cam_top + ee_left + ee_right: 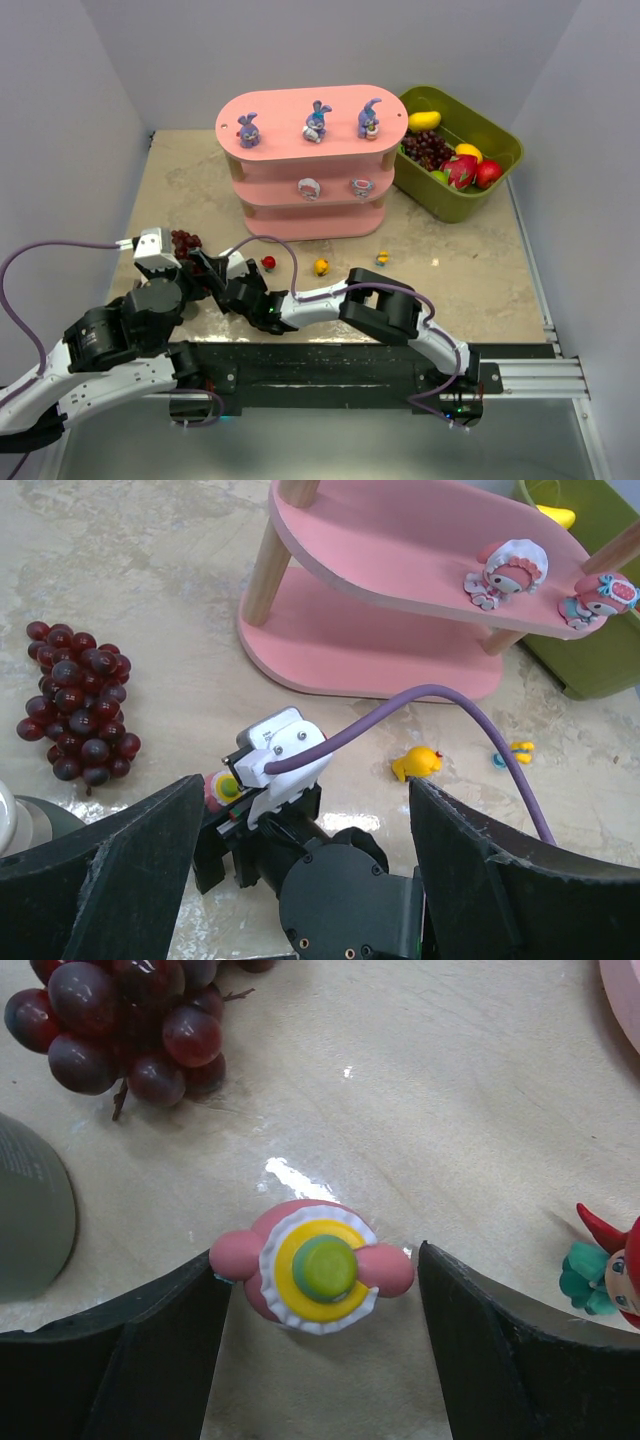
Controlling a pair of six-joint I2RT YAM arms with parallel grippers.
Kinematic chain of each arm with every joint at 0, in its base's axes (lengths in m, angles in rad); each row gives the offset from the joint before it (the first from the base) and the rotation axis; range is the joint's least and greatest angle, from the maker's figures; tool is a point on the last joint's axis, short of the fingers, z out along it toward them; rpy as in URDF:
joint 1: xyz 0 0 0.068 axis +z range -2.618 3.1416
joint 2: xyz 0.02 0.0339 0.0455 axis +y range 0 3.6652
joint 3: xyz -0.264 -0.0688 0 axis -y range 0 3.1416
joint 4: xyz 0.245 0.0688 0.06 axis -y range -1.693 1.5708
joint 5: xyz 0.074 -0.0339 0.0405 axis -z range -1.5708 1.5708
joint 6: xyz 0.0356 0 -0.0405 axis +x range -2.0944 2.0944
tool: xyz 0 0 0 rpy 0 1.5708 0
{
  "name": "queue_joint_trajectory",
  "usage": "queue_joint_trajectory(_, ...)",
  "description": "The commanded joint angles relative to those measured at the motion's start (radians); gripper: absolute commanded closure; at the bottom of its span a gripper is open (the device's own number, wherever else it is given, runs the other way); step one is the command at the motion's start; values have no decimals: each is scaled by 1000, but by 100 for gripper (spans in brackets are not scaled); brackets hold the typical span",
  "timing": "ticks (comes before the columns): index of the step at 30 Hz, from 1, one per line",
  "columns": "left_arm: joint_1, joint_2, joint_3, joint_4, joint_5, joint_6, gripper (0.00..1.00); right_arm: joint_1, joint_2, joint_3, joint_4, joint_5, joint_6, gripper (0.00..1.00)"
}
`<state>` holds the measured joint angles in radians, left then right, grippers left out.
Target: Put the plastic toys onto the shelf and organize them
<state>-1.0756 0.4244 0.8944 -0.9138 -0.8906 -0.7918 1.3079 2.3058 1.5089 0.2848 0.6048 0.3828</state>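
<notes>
A pink toy (315, 1270) with a white frill and a yellow-green base lies on the table between the fingers of my right gripper (320, 1256). That gripper is open; its left finger touches the toy and the right one stands just off it. My left gripper (305, 785) is wide open above the right wrist and holds nothing. The pink shelf (290, 105) carries three purple bunnies (317, 121) on its top board. Two pink-and-white toys (505, 570) sit on its middle board. A red toy (268, 262), a yellow one (321, 266) and a small one (382, 258) lie in front of the shelf.
A dark red grape bunch (185, 240) lies just beyond both grippers, to the left. An olive-green bin (503, 140) with fake fruit stands right of the shelf. The right arm (380, 305) stretches leftwards across the near table, trailing a purple cable (440, 695).
</notes>
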Motion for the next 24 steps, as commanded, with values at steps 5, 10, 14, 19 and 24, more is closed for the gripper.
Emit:
queue_joint_trajectory(5,-1,-15,-5,23,-24,5,13,-4,44,45,-21,47,33,35)
queue_joint_trajectory(10,-1,-18,-6,24,-24,5,13,-4,26,34,-16,50,27,54)
queue_joint_trajectory(14,-1,-18,-6,21,-27,2,13,-4,-28,11,-16,56,25,65)
queue_joint_trajectory(19,-1,-29,-9,20,-27,-1,13,-6,-60,4,-24,58,13,64)
queue_joint_trajectory(24,-1,-33,-9,20,-28,-1,13,-6,-62,-12,25,24,-2,36)
